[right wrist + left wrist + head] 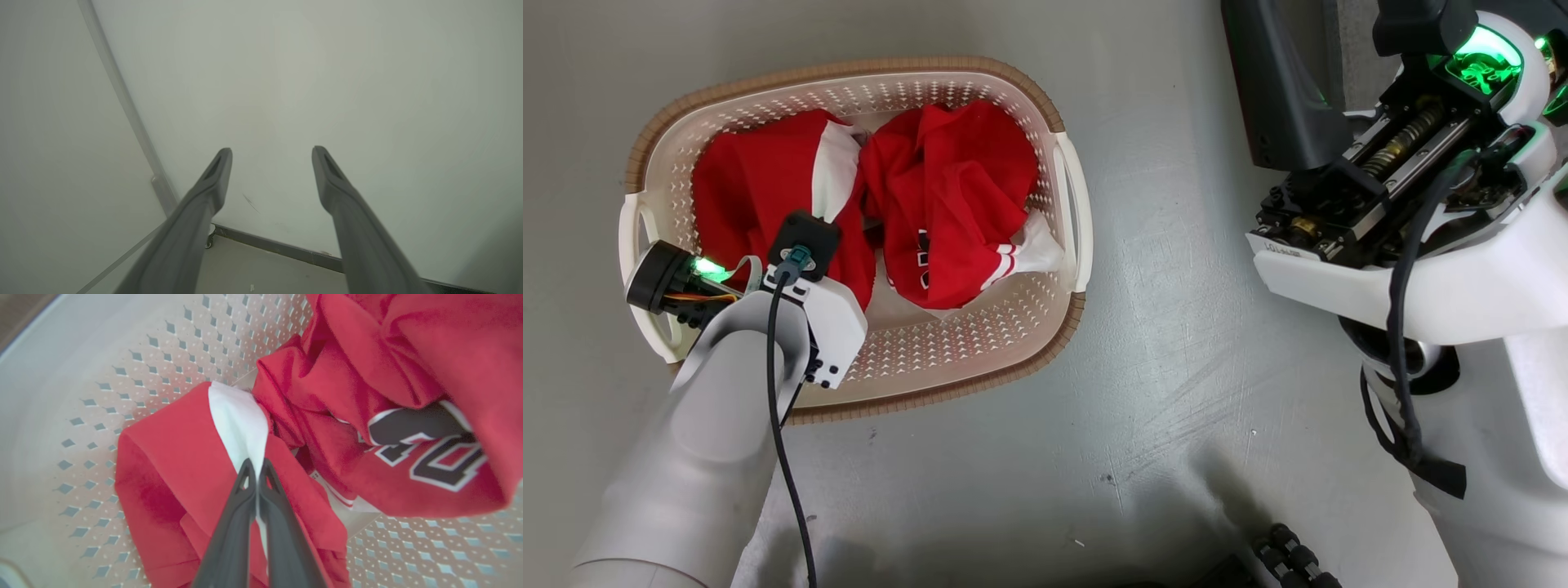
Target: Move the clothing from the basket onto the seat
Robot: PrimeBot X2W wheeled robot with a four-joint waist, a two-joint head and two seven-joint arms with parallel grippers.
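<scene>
Left gripper (256, 464) pinches white stripe of soft red clothing (175, 457) in perforated cream basket (122, 355); right gripper (271, 157) gapes wide.

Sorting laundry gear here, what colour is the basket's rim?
Brown, woven-look; the basket rim shows best in the head view.

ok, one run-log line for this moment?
phase: grasp | left fingers: shut on clothing in basket | right fingers: open, empty

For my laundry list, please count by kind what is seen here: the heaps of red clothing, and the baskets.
Red clothing heaps: 2, the white-striped heap and the numbered heap
Basket: 1
Total: 3
</scene>
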